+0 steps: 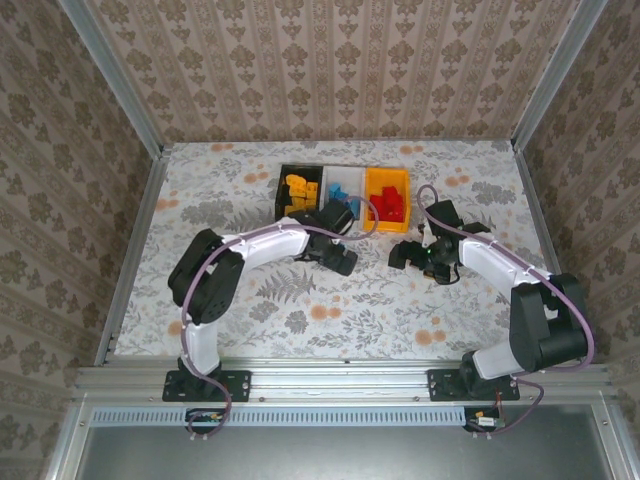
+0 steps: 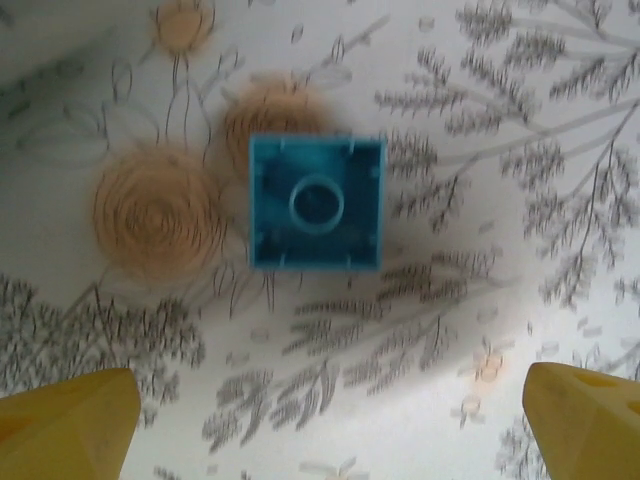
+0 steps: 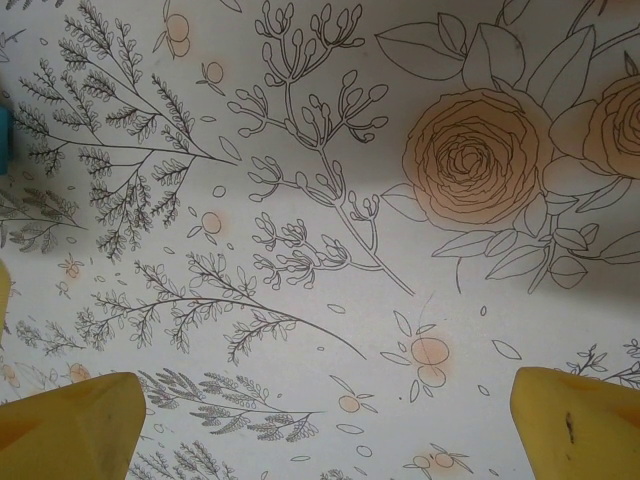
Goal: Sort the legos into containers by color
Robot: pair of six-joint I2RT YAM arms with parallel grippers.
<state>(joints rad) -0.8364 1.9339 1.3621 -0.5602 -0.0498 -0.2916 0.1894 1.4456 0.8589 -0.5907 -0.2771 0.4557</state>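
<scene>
While the left gripper [image 2: 330,425] hangs over the cloth [image 2: 560,150], one blue brick [image 2: 316,203] lies below it. The brick is hollow side up, square to my view and apart from both fingers [image 2: 70,425]. Jaws spread wide, nothing in them. Right gripper [image 3: 325,425]: jaws spread too, nothing between them, bare cloth beneath.

Overhead: bins in a row at the far middle. Black bin [image 1: 281,195] holds yellow bricks [image 1: 298,190], white bin [image 1: 343,169] holds blue bricks [image 1: 338,190], orange bin [image 1: 388,171] holds red bricks [image 1: 390,205]. Left arm reaches to just this side of the white bin. Sorting looks nearly done. This may be the last loose brick, though my arms could hide others.

Step in hand, as I read it: pick up the blue brick.
- It sits ahead of the fingertip line. Advance until it is centred between the pads, then go down.
- Side walls run parallel to my fingers, so no wrist turn looks needed.
- Grip low on the two side walls, not just the thin upturned rim.
- Hollow and probably light, so it may skate if one pad lands first. Close evenly.
- Lift straight, then carry to the white bin.
</scene>
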